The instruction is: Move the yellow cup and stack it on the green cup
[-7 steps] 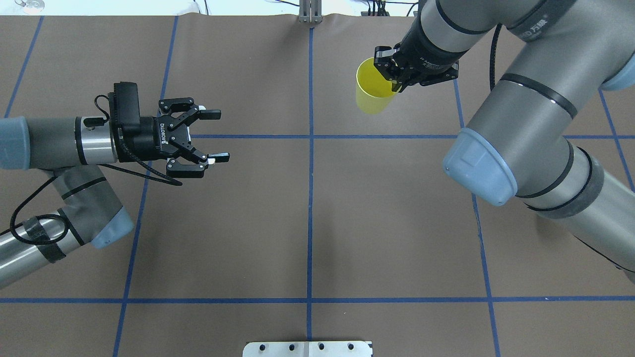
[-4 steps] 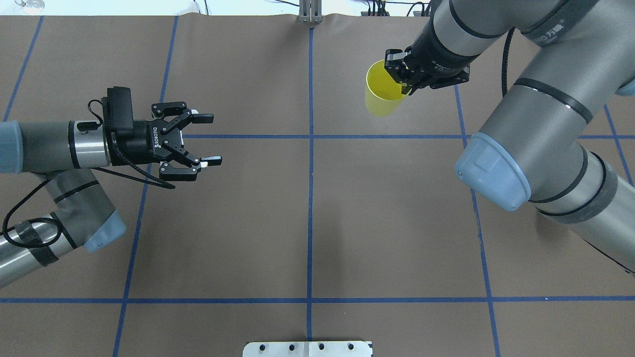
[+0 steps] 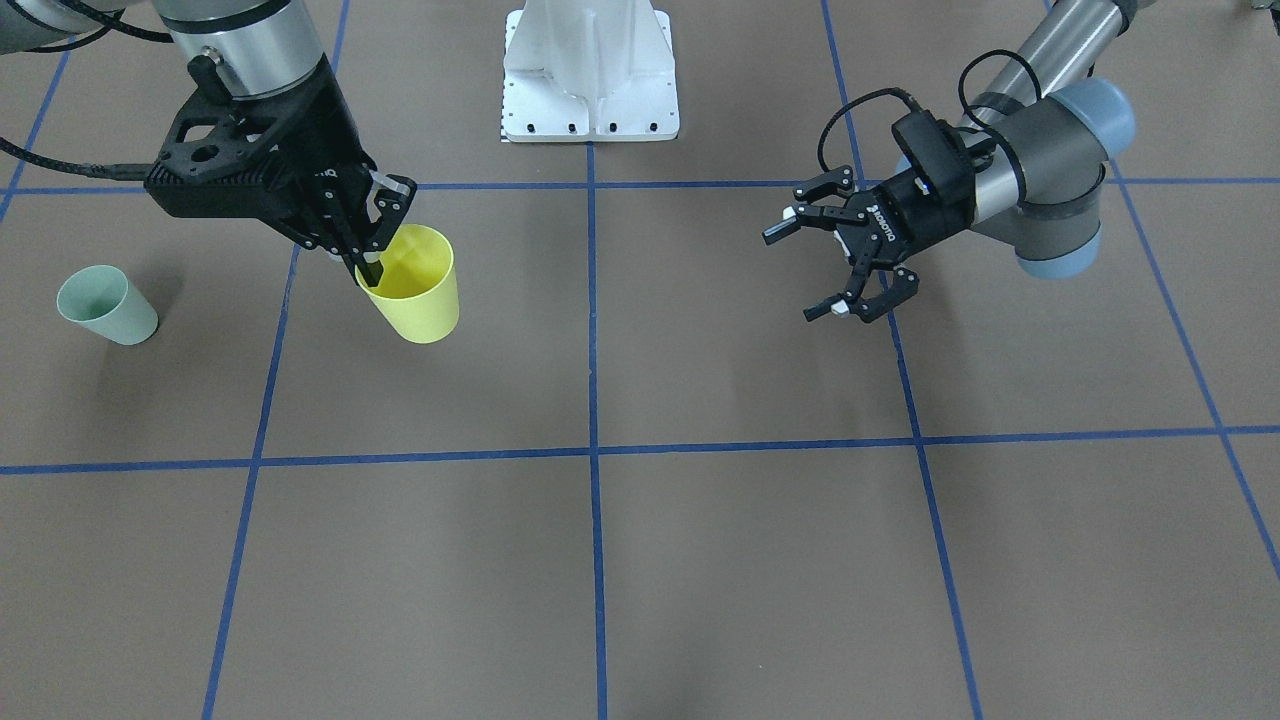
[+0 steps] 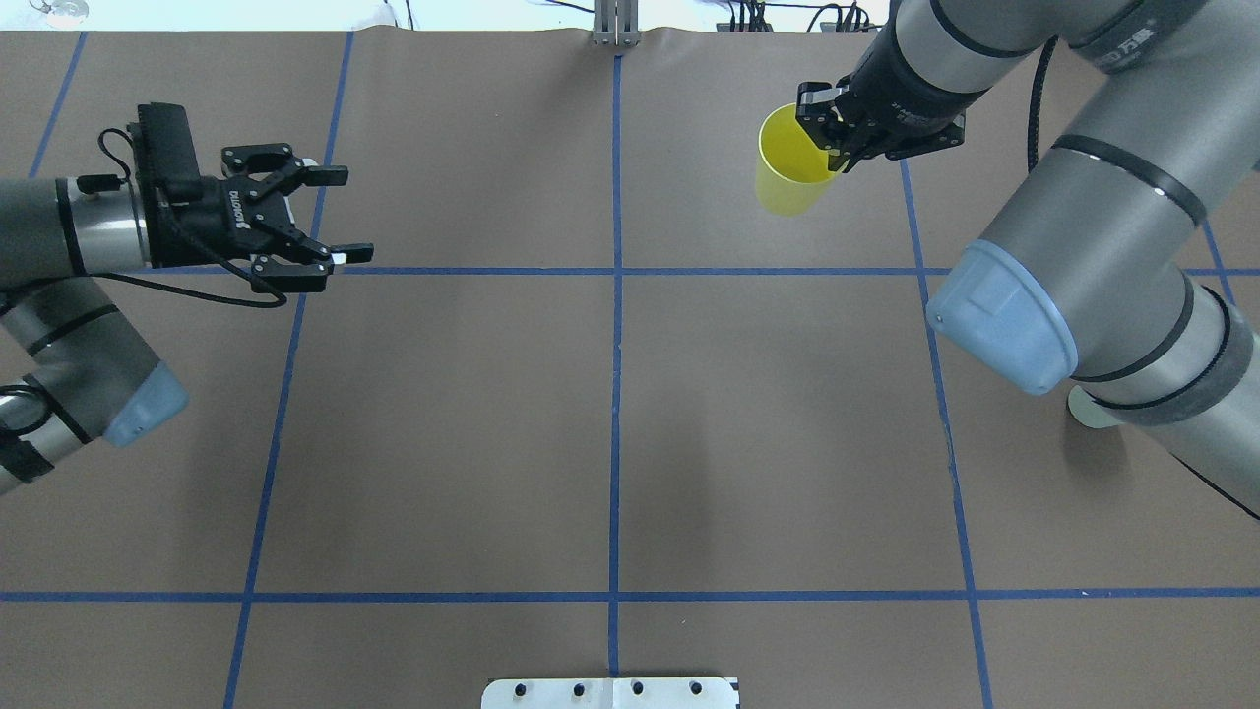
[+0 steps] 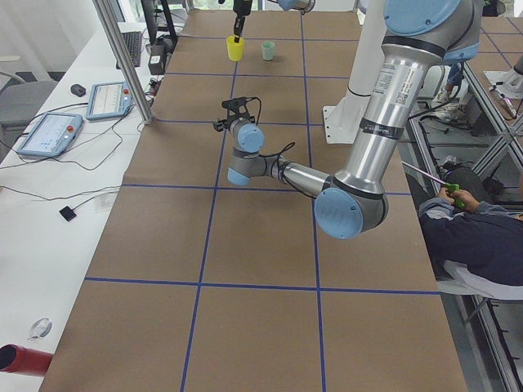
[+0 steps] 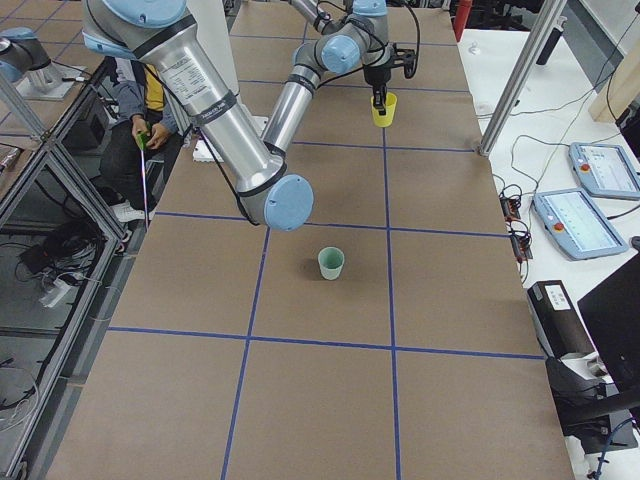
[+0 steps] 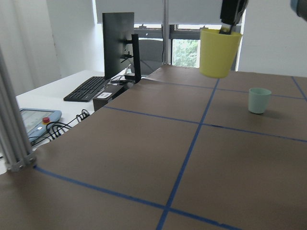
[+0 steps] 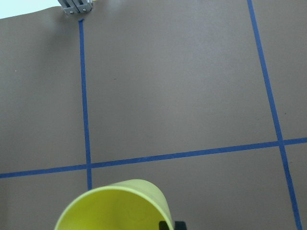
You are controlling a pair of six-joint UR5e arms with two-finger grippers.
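Observation:
The yellow cup (image 3: 415, 290) (image 4: 787, 177) hangs tilted above the table right of the centre of the overhead view. My right gripper (image 3: 370, 262) (image 4: 837, 156) is shut on its rim, one finger inside and one outside. The cup also shows in the left wrist view (image 7: 219, 52), and its rim in the right wrist view (image 8: 115, 206). The green cup (image 3: 105, 305) (image 6: 331, 263) (image 7: 259, 99) stands upright on the table, apart from the yellow one and mostly hidden under my right arm in the overhead view. My left gripper (image 3: 792, 275) (image 4: 351, 215) is open and empty, far from both cups.
Blue tape lines divide the brown table cover (image 4: 610, 443) into squares. The white robot base (image 3: 590, 70) stands at the table's edge. A side bench carries a monitor (image 7: 119, 43), a keyboard and tablets. A person (image 5: 478, 237) sits beside the table.
My right arm has carried the yellow cup further right in the overhead view. My left arm has drawn back to the left and further up the view, still open.

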